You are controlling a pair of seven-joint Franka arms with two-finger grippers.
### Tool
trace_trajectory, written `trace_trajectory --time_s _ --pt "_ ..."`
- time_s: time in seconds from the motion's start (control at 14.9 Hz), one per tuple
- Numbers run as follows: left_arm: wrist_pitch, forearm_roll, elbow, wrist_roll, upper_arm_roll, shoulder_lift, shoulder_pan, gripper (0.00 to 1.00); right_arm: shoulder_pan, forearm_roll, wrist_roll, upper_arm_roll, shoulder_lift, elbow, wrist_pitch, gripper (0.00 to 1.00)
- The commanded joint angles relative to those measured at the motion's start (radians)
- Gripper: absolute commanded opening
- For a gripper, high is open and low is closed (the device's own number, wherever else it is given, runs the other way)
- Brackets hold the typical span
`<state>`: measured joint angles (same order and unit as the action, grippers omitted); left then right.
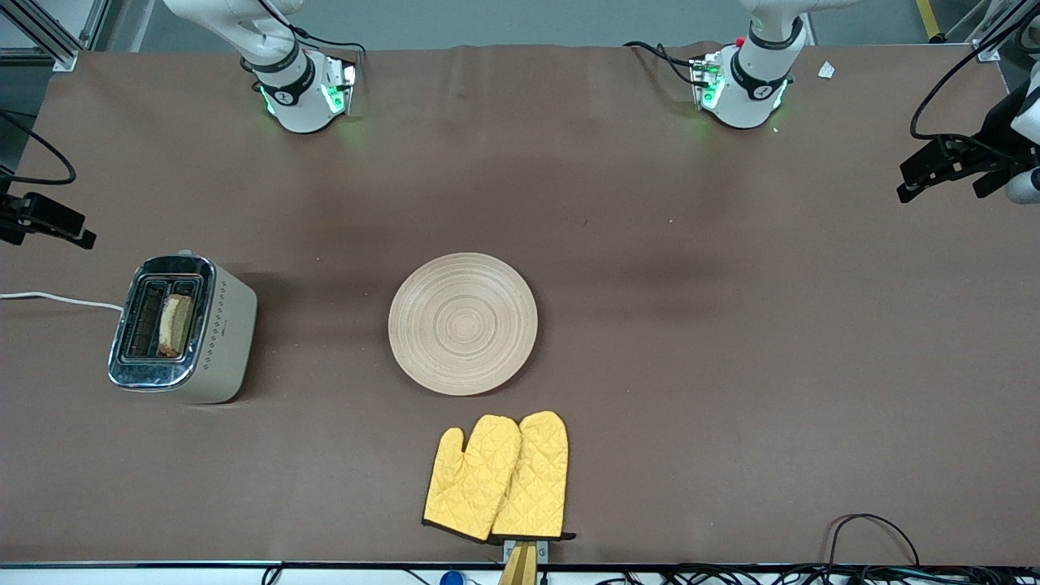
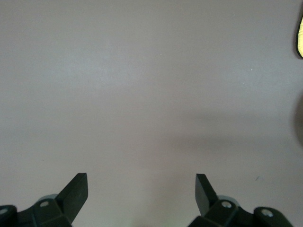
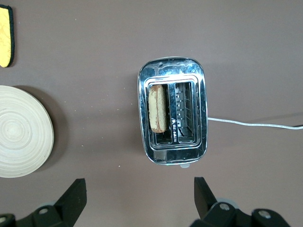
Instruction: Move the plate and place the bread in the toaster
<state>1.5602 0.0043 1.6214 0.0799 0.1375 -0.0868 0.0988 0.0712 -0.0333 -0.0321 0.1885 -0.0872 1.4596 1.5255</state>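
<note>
Bread upright in toaster slot; plate mid-table; left pincer, right pincer wide, empty.

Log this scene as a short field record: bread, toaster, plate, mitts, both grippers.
bread: standing in one toaster slot, the slot nearer the plate
toaster: toward the right arm's end of the table, other slot empty
plate: mid-table, bare
oven mitts: yellow pair, nearer the front camera than the plate
left gripper: open, over bare table
right gripper: open, above the toaster
</note>
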Motion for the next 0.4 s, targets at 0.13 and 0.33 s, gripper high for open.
trace_trajectory --time_s 0.13,0.33 --pt "-0.023 0.005 -0.032 -0.009 -0.001 0.015 0.001 1.00 -0.014 -0.022 -0.015 -0.012 0.015 0.013 -0.005 1.00" --pt "-0.023 0.005 -0.032 -0.003 0.001 0.016 -0.004 1.00 -0.016 -0.020 -0.015 -0.012 0.015 0.011 -0.005 1.00"
